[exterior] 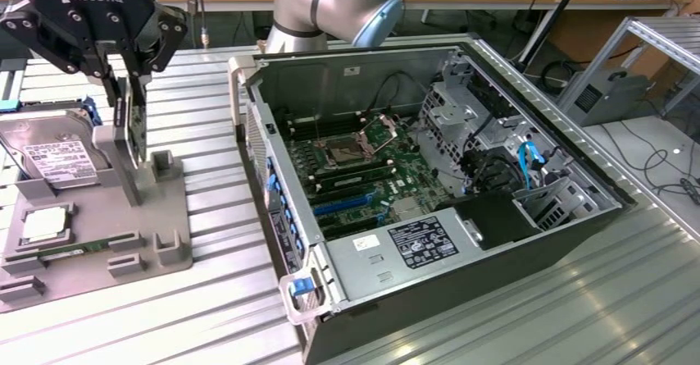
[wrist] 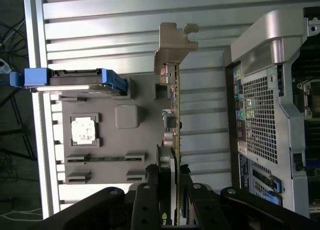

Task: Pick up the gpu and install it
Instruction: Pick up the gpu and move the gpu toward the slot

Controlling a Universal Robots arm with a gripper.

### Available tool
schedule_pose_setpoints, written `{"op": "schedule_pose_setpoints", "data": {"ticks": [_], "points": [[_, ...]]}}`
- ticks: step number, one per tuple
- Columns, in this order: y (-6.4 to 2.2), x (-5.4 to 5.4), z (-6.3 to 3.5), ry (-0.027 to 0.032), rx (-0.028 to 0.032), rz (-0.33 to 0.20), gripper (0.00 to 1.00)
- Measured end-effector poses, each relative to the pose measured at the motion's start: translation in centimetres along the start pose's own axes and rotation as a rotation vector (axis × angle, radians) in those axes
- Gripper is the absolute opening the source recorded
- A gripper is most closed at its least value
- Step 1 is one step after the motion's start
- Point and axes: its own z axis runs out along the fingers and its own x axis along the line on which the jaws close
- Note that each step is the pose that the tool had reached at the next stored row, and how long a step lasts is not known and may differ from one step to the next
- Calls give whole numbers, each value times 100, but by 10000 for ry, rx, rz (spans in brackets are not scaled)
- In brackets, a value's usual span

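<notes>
The gpu (exterior: 137,127) (wrist: 173,115) is a thin dark card standing on edge at the grey fixture (exterior: 164,246) (wrist: 127,97) on the exterior view's left. Its silver bracket (wrist: 170,44) points away from the wrist camera. My gripper (exterior: 129,102) (wrist: 170,179) comes down from above, with one black finger on each flat face of the card, shut on it. I cannot tell whether the card's lower edge still rests in the fixture slot. The open computer case (exterior: 438,176) (wrist: 265,104) lies beside it, motherboard (exterior: 372,164) exposed with blue slots (exterior: 350,201).
On the fixture are a hard drive (exterior: 49,156) (wrist: 75,79) in a blue frame, a square processor chip (exterior: 42,224) (wrist: 83,130) and a memory stick (exterior: 77,252) (wrist: 105,159). The ribbed metal table (exterior: 219,299) runs around both. Cables and a drive cage fill the case's far side.
</notes>
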Motion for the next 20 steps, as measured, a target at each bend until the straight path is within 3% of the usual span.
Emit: {"op": "schedule_pose_setpoints", "data": {"ticks": [20], "points": [[15, 4, -305, 0, -1, 0, 27]]}}
